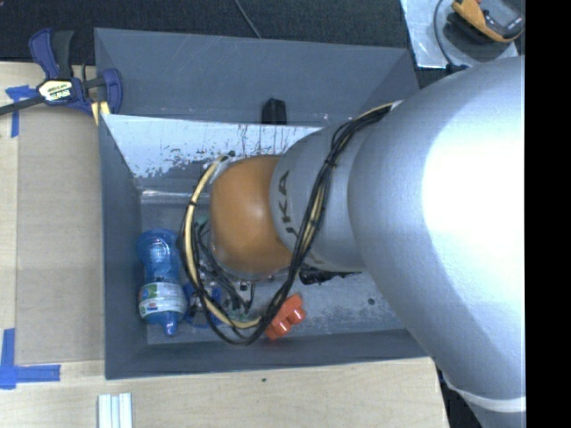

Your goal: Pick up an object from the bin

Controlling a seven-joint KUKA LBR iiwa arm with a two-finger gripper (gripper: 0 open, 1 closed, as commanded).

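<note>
Your arm [428,194] comes in from the right and covers most of the right half of the grey bin [120,266]. Its wrist, under the orange cover [245,212], sits over the middle of the floor, and yellow and black cables [192,239] loop down the cover's left side.

The blue plastic bottle [159,279] lies on the floor at the left, lengthwise near-to-far along the left wall. Its white and green label is toward the near end.

The gripper [221,297] hangs below the cover, low in the bin toward the near wall. It's just right of the bottle's labelled end, and I can't tell you whether they touch. You can't tell from this angle whether it's open or closed either, because the cables and wrist hardware mask it.

A small orange piece [285,315] lies on the floor just right of the gripper, close to the near wall and beside the cable loop. Its shape is unclear.
</note>
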